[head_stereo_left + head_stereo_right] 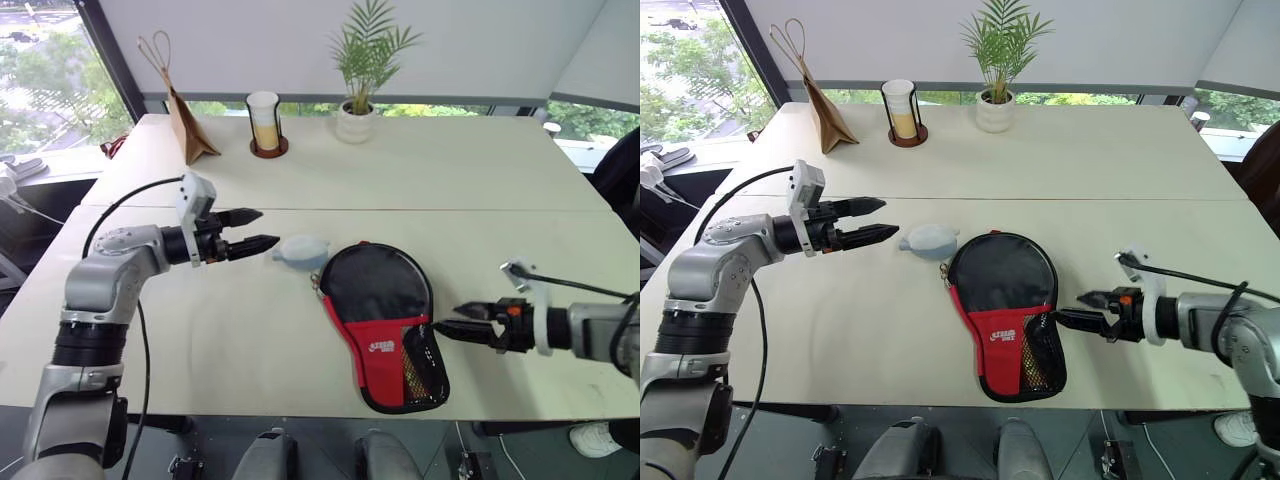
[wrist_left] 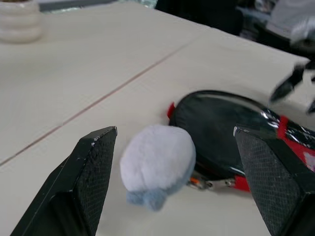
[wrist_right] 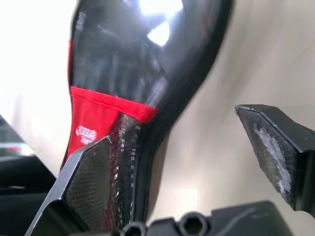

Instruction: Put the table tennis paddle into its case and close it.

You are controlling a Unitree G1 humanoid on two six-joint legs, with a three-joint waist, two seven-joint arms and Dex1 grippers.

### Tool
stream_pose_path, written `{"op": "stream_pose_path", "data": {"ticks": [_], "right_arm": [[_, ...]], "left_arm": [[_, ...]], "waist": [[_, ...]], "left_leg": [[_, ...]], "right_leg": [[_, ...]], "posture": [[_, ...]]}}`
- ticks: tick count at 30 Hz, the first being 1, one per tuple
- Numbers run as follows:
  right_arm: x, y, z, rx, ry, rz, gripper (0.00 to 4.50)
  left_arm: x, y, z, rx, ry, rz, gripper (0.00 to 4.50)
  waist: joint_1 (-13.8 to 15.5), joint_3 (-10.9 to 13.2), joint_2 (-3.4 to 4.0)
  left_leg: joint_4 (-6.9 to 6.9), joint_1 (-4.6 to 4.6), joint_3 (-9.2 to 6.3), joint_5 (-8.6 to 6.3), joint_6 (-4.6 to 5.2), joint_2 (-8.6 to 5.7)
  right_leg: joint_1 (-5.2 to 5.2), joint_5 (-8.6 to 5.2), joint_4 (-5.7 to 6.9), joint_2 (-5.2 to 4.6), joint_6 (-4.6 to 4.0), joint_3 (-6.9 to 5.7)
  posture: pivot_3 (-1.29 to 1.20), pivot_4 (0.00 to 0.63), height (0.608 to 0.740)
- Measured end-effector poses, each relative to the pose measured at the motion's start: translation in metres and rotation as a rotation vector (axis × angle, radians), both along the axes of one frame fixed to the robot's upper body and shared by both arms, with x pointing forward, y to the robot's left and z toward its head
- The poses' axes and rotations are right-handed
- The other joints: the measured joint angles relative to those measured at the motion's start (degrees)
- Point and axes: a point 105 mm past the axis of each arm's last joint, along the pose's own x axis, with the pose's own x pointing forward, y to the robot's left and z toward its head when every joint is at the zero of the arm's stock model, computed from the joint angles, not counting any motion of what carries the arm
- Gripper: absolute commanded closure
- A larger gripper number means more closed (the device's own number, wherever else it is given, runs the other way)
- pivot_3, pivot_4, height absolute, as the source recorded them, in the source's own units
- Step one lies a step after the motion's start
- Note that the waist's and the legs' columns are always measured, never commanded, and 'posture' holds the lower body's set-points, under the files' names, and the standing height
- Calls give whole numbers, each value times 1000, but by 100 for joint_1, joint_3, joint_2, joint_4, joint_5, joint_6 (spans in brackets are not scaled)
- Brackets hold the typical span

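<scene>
1. I count one case (image 1: pixel 383 322) on the table (image 1: pixel 450 180).
2. One fluffy ball (image 1: pixel 301 251).
3. One paper bag (image 1: pixel 188 128).
4. One cup in a holder (image 1: pixel 265 123).
5. One potted plant (image 1: pixel 362 70).
6. My two grippers: left (image 1: pixel 252 229), right (image 1: pixel 452 322).

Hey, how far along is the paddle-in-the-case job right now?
Mostly done, by the look of it. The case lies flat on the table and looks closed; whether the paddle is inside can't be seen. Nothing is in hand: the right end effector stands open beside the case's handle end, and the left end effector is open near the fluffy ball. Left: confirming the zip is fully shut.
</scene>
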Motion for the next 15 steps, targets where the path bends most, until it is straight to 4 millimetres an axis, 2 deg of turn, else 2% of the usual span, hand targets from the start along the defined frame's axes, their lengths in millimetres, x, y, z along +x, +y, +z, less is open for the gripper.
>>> {"op": "stream_pose_path", "data": {"ticks": [5,8,12,15], "right_arm": [[14,16,21,-70,-185,86,22],[17,26,24,-82,-241,159,22],[22,44,10,-57,-280,230,22],[26,46,-6,-56,-284,236,22]], "left_arm": [[-4,-4,-3,25,-3,-41,560],[-4,-8,-7,49,-5,-55,560],[-5,-17,-11,70,-30,-81,560],[-6,-26,-20,104,-37,-111,560]], "waist": [[-6,0,0],[16,0,0],[3,0,-1],[5,0,-1]], "left_leg": [[1,1,1,0,1,0],[1,-1,0,0,0,-1],[2,-1,0,0,0,-1],[3,-2,1,0,0,-2]], "right_leg": [[0,0,-1,0,0,1],[0,0,-2,0,0,-1],[1,0,-4,0,0,-1],[1,0,-4,0,0,-1]], "posture": [[0,150,740],[0,150,740],[0,150,740],[0,150,740]]}}
